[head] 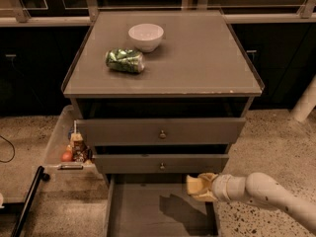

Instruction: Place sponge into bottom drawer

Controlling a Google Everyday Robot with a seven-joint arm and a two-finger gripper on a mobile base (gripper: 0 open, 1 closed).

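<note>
The bottom drawer [143, 206] is pulled out below the two upper drawers, and its flat grey floor shows only a shadow. My gripper [198, 186] reaches in from the right and hovers over the drawer's right side, just in front of the middle drawer. It is shut on the sponge [195, 185], a pale-yellow block that sticks out to the left of the white wrist. The sponge hangs above the drawer floor and does not touch it.
A white bowl [146, 36] and a crushed green can [125, 60] lie on the cabinet top [197, 58]. The two upper drawers [160, 132] stand slightly open. A clear bin [64, 147] with small items sits at the left. A white post [306, 102] stands at the right.
</note>
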